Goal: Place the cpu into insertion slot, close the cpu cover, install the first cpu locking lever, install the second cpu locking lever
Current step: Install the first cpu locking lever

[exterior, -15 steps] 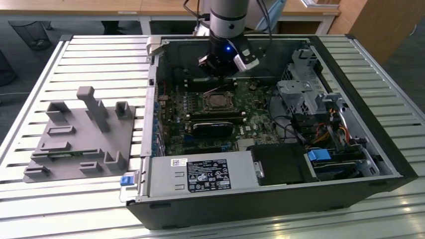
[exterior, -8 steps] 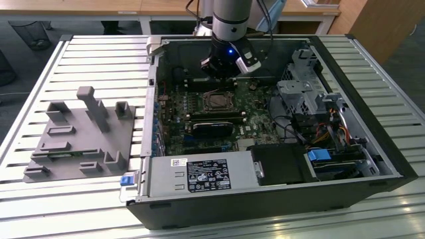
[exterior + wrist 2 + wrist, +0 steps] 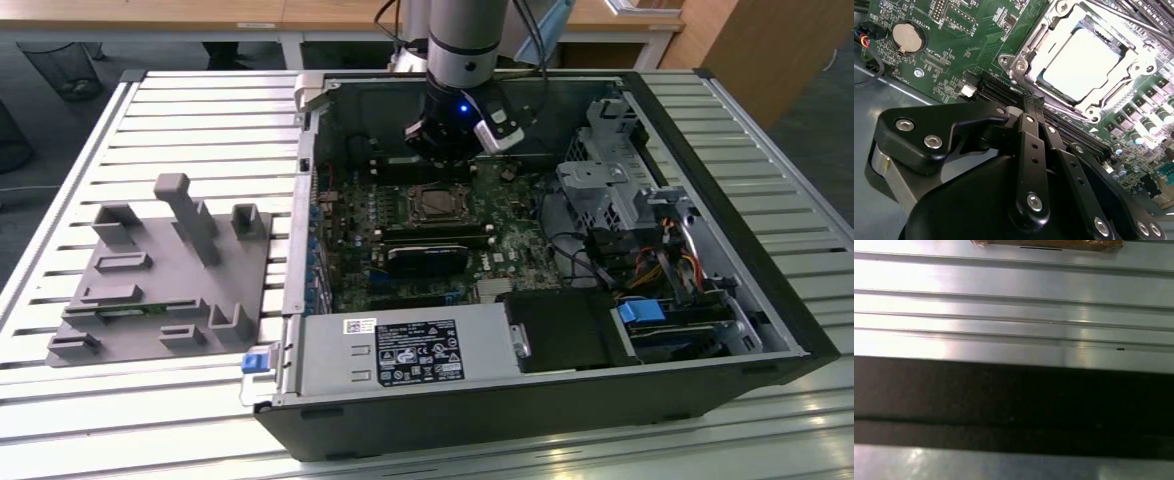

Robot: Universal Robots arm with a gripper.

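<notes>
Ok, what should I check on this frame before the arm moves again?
1. cpu in place, lying flat: ok.
2. cpu cover down around the cpu's edges: ok.
3. Locking levers latched: cannot tell.
4. gripper empty, fingers together: ok.
5. Gripper apart from the cover, beside it over the board: ok.
</notes>
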